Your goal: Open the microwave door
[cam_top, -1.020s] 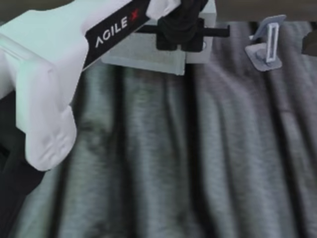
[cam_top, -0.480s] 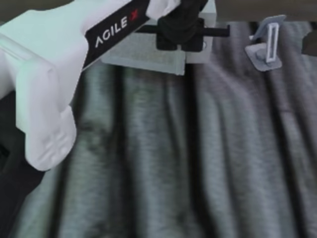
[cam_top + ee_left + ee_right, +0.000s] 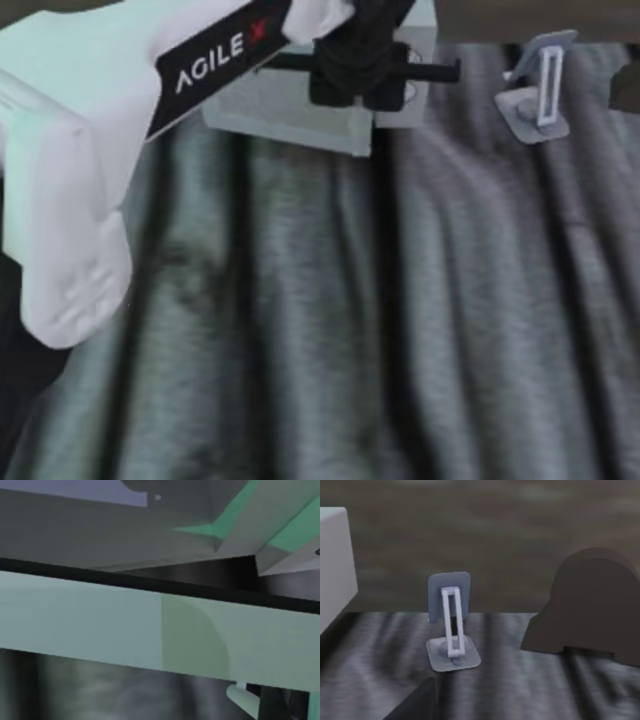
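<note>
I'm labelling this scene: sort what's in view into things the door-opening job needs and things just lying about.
Job:
- microwave
- microwave door
- left gripper, at the microwave's front

Lying about:
- small grey stand, right of the microwave
- dark domed object, beyond the stand
- grey cloth

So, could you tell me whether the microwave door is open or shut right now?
Partly open: in the top view the microwave door angles out from the microwave, with the left gripper at it.
</note>
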`<action>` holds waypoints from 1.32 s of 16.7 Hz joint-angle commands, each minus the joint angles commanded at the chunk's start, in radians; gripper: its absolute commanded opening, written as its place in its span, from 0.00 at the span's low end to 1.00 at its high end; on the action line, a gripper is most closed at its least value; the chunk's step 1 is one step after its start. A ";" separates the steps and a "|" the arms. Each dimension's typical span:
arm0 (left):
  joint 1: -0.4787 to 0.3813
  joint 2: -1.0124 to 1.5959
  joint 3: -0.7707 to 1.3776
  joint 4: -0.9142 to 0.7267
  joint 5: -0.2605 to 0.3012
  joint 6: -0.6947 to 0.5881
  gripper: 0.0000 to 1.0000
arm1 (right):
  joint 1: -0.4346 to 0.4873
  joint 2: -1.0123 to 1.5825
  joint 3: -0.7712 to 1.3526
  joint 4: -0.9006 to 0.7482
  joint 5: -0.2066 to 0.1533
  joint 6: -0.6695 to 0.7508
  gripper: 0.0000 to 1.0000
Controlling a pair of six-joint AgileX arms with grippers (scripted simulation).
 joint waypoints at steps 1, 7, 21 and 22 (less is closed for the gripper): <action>0.002 -0.022 -0.041 0.020 0.007 0.016 0.00 | 0.000 0.000 0.000 0.000 0.000 0.000 1.00; 0.008 -0.077 -0.127 0.071 0.029 0.055 0.00 | 0.000 0.000 0.000 0.000 0.000 0.000 1.00; 0.008 -0.077 -0.127 0.071 0.029 0.055 0.00 | 0.000 0.000 0.000 0.000 0.000 0.000 1.00; 0.008 -0.077 -0.127 0.071 0.029 0.055 0.00 | 0.000 0.000 0.000 0.000 0.000 0.000 1.00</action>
